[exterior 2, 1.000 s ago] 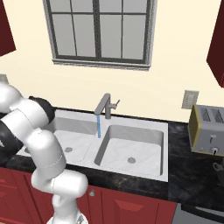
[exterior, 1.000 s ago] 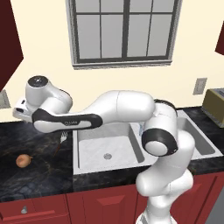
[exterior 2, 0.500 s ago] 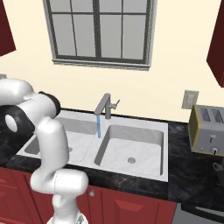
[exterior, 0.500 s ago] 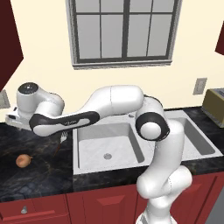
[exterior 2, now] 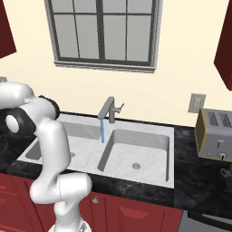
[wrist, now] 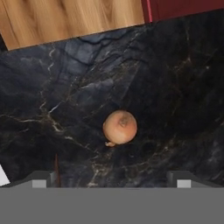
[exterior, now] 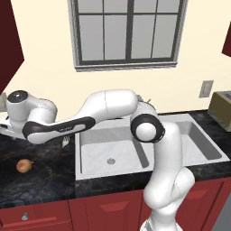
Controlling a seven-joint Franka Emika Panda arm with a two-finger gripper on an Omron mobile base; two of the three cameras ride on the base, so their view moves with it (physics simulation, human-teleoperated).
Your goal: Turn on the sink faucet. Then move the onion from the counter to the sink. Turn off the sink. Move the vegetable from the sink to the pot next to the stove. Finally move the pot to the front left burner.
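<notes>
The onion [exterior: 25,165] lies at the far left of the counter [exterior: 40,180], well apart from the sink [exterior: 90,169] and with bare black stone on every side. In the hand view it sits just above the midpoint between the two finger tips, and the gripper [wrist: 112,179] hangs over it with its jaws spread wide and nothing between them. There is no contact with the onion yet.

Handling assessment: the onion is judged light and firm, with a dry, smooth skin that may slip under pressure. Being nearly spherical, it is likely to roll if nudged from one side, and the glossy counter offers little friction to stop it. The recommended hold is across the widest part of the body, fingers meeting opposite sides level with its middle, clear of the small stem tip at its lower left in the hand view. A centred descent matters more than force.

Appearance: small, round, tan-orange, paler on top, with a darker patch near the crown.

To the right, the sink is pale grey-white. In the right base view, the sink faucet [exterior 2: 108,110] carries a thin blue stream falling from its spout, so the water is judged on and the onion transfer is the step in hand.
</notes>
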